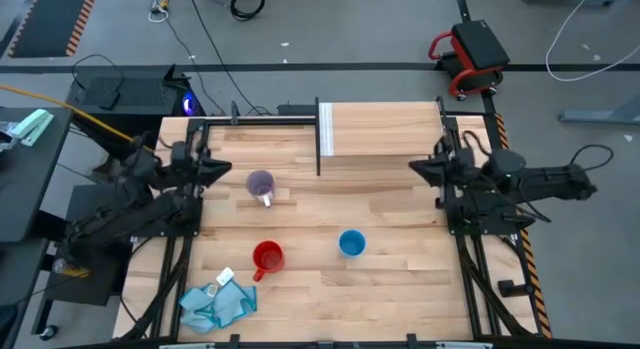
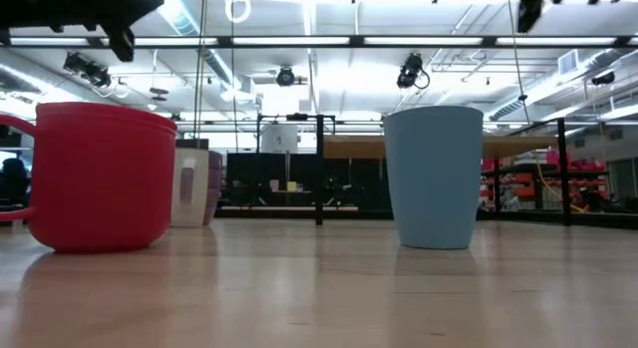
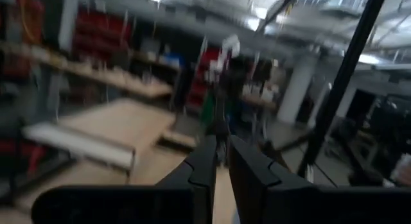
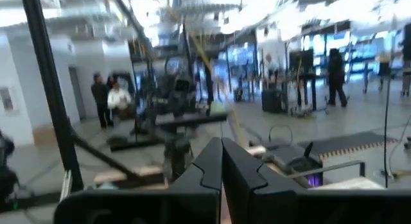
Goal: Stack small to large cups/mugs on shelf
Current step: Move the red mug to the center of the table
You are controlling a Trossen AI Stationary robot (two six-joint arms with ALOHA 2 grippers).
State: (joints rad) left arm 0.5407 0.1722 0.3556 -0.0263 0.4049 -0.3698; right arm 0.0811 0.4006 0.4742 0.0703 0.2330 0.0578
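Lower middle of the high view, nearest the front edge: red plastic mug with a side handle (image 1: 267, 257), standing upright on the big wooden tabletop (image 1: 400, 289), nothing in it that I can see. Just to its right, apart, small light-blue handleless plastic cup (image 1: 351, 243), also upright. Lower left corner of the table: crumpled light-blue cloth (image 1: 215, 302), not touching the mug. Further up, left of centre: translucent purple-grey mug with a handle (image 1: 261, 185), upright. Top centre: raised light-wood shelf with a white end panel (image 1: 385, 129), bare, no cup on it yet, so stacking not started by my read.

Handling guess: all three look like light, rigid, smooth plastic, likely slippery and easy to tip; best taken by pinching one wall over the rim, away from the handle. The blue cup looks smallest, so it goes in last; the red one looks widest.

Left gripper (image 1: 222, 170) hovers mid-left beside the purple-grey mug, not touching; its wrist view shows the fingers (image 3: 204, 169) nearly pressed together, thin gap, holding nothing. Right gripper (image 1: 416, 167) hovers mid-right near the shelf's front edge; wrist view shows its fingers (image 4: 210, 165) pressed together, empty.

View differences: the low view shows relative heights, with the purple-grey mug half hidden behind the red one, but no layout. The high view gives the layout and the shelf top. The wrist views show finger state and surroundings; no cups stand out in them, just the tabletop and shelf in the left one and people in the room far behind in the right one.
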